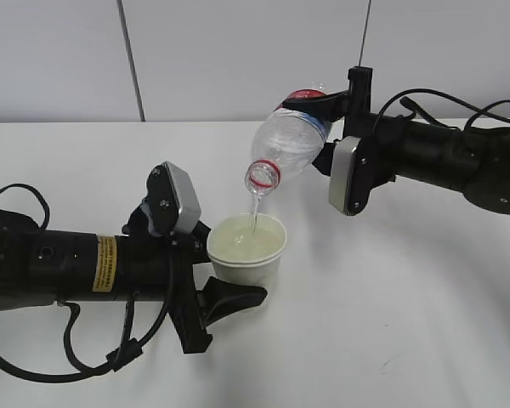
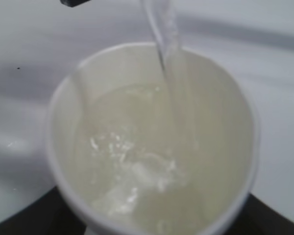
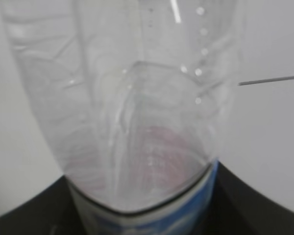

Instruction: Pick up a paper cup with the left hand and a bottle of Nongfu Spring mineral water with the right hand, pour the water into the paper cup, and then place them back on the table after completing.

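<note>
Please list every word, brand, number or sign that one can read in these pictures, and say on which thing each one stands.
No text can be read in any view.
Yellow sticker on the left arm: dark print, too small to read.
Bottle label, a blue and white band: blurred, no letters legible.
Red ring at the bottle's neck: no print visible.
Paper cup: plain white, no print visible.

A: Where does the exterior view sit?
B: In front, slanting down on the table [image 1: 425,323], both arms across it.
A: The wrist views?
B: Left looks steeply into the cup [image 2: 152,147], very near. Right presses against the bottle [image 3: 137,122]. Both things show in the exterior view.
</note>
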Controlling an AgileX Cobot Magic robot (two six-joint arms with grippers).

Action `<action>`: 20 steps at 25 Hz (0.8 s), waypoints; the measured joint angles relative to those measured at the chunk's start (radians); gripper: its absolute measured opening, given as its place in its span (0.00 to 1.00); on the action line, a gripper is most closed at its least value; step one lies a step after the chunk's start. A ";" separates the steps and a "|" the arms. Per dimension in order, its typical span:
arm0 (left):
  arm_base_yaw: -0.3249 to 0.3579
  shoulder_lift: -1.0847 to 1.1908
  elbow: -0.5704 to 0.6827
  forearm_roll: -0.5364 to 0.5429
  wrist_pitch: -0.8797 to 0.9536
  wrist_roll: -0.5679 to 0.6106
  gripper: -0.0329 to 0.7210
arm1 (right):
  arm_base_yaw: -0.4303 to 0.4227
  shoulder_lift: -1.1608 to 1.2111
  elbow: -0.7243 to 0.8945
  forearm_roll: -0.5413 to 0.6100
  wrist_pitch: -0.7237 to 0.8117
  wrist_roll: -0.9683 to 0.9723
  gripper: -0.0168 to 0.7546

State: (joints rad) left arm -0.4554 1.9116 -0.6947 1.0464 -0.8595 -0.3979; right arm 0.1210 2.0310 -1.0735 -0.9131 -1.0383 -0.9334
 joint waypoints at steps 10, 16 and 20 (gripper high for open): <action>0.000 0.000 0.000 -0.147 0.000 0.097 0.60 | 0.000 0.000 0.000 0.005 0.000 0.558 0.52; 0.001 0.000 0.000 -0.279 0.030 0.175 0.60 | 0.000 0.000 0.012 0.007 0.000 0.879 0.52; 0.039 0.000 0.000 -0.314 0.018 0.188 0.60 | -0.002 0.000 0.059 0.012 -0.016 1.034 0.52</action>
State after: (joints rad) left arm -0.4166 1.9116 -0.6945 0.7325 -0.8411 -0.2095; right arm 0.1188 2.0310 -1.0147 -0.9015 -1.0543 0.1010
